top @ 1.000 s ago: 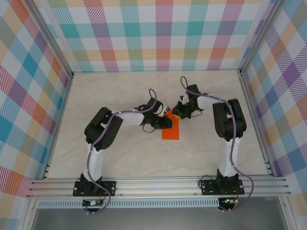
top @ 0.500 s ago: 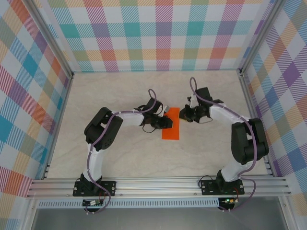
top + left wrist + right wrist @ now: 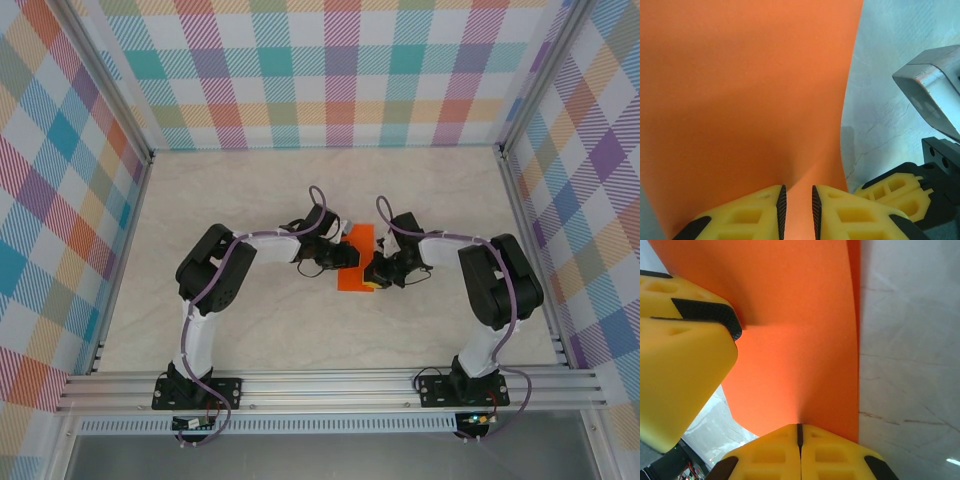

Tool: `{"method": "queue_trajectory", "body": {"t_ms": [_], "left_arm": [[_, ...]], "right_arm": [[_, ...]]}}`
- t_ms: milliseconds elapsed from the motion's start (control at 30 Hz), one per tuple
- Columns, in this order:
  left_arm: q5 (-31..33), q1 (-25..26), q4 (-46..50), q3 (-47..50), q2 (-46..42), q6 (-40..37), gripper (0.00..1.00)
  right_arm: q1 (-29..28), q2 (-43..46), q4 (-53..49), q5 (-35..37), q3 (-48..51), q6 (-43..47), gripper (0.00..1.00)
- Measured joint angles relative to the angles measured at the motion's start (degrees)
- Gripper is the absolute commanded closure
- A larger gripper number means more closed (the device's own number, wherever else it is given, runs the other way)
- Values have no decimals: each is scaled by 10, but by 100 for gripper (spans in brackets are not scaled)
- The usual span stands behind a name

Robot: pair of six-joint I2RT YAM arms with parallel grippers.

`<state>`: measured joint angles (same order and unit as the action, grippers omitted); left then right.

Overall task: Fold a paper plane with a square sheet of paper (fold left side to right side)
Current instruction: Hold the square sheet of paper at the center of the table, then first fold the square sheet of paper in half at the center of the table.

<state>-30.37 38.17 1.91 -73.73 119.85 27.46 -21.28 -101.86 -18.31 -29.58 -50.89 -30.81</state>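
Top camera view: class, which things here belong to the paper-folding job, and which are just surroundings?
Part of the job:
- orange paper sheet
- left gripper, set on the sheet
- right gripper, shut on the sheet's edge

Just there:
- marbled table
- checked walls
- aluminium frame

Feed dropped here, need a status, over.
Left gripper slightly open, tips on square sheet of paper. Right gripper shut on its edge. Grippers close together.
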Motion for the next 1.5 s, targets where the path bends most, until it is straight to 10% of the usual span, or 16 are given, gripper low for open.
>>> {"method": "queue_trajectory", "body": {"t_ms": [1500], "left_arm": [[-43, -77, 75, -156, 95, 1, 76]], "right_arm": [[-1, -3, -20, 15, -8, 32, 95]]}}
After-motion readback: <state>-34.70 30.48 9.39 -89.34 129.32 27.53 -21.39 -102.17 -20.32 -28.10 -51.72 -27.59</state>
